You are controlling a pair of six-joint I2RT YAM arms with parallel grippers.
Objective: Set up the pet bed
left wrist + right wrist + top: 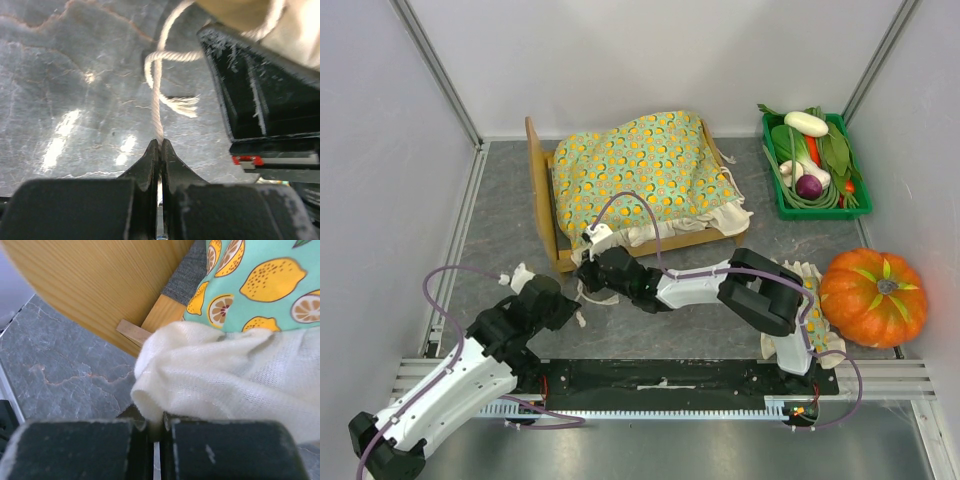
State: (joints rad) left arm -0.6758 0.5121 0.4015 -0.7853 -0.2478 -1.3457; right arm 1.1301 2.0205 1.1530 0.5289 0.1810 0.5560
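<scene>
My right jaws, clamping the cream blanket [225, 365], sit just before the pet bed [542, 190]; left jaws pinch a cord [158, 100].

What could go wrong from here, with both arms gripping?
Left fingers pinch only a thin white cord; it may slip free under tension. Right fingers grip the cream knit blanket edge beside the light-wood pet bed; pulling could drag the frame.
</scene>
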